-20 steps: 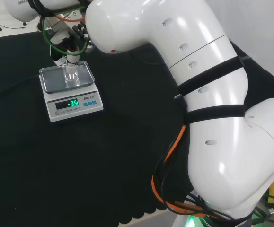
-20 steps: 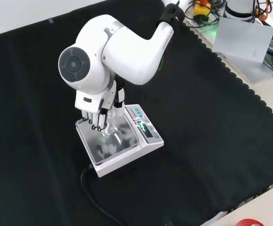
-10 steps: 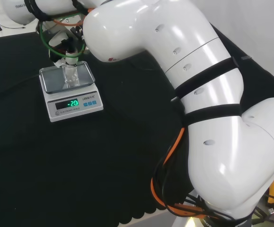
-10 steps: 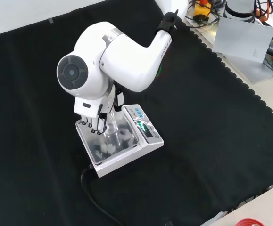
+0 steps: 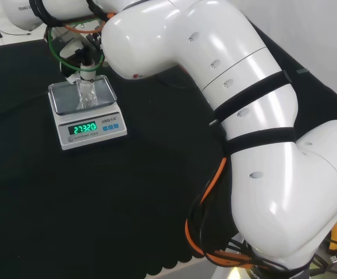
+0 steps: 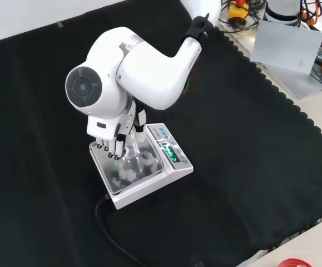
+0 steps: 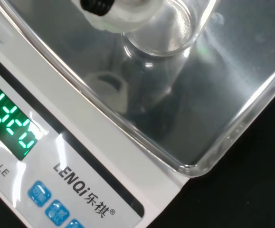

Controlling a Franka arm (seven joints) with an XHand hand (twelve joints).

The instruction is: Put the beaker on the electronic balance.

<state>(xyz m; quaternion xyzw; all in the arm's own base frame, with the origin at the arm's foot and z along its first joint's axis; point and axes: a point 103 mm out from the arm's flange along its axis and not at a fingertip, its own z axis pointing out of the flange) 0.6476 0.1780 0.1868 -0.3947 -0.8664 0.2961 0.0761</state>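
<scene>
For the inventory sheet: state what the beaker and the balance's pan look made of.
Beaker: clear glass or plastic, glossy; the pan shows through its wall. Pan: probably polished metal, with mirror-like reflections and a raised rim. Balance body: white, apparently plastic.

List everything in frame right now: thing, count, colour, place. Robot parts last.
Beaker: one, clear glass, upright on the balance pan, under the hand.
Electronic balance: one, white body with a shiny metal pan and lit green display, far left of the cloth in the head view.
Cable: one, black, trailing from the balance toward the front view's bottom edge.
Cloth: one, black, covering the bench.
Metal plate: one, grey, off the cloth at the front view's top right, among cables and gear.
Arm: one, white, large links at the head view's right.
Hand: one, black and white, fingers around the beaker over the pan.
</scene>
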